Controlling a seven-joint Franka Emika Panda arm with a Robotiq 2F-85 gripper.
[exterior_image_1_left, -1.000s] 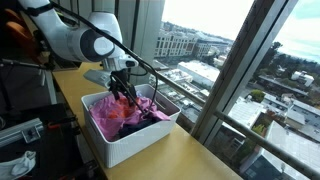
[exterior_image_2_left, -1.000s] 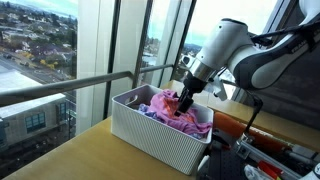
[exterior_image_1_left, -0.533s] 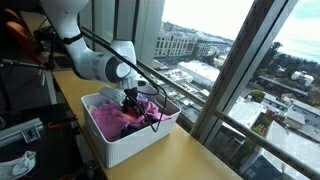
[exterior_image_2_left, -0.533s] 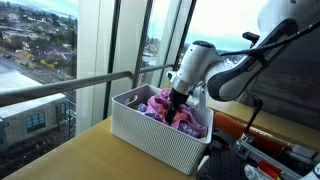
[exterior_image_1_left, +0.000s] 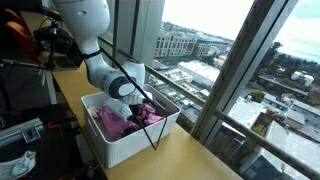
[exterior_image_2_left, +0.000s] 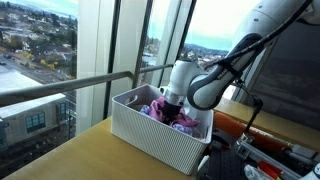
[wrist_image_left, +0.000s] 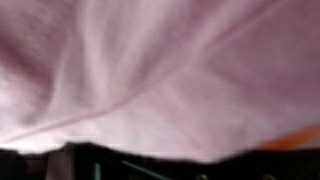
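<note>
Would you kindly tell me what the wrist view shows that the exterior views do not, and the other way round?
Only the wrist view: a blurred close-up of the pink cloth filling nearly the whole frame, with its soft folds and a dark band along the bottom edge.
Only the exterior views: the white bin that holds the cloth, the wooden counter it stands on, the arm with its tool down in the bin, and the windows over the city.
Shared: the pink cloth, seen in every view.
</note>
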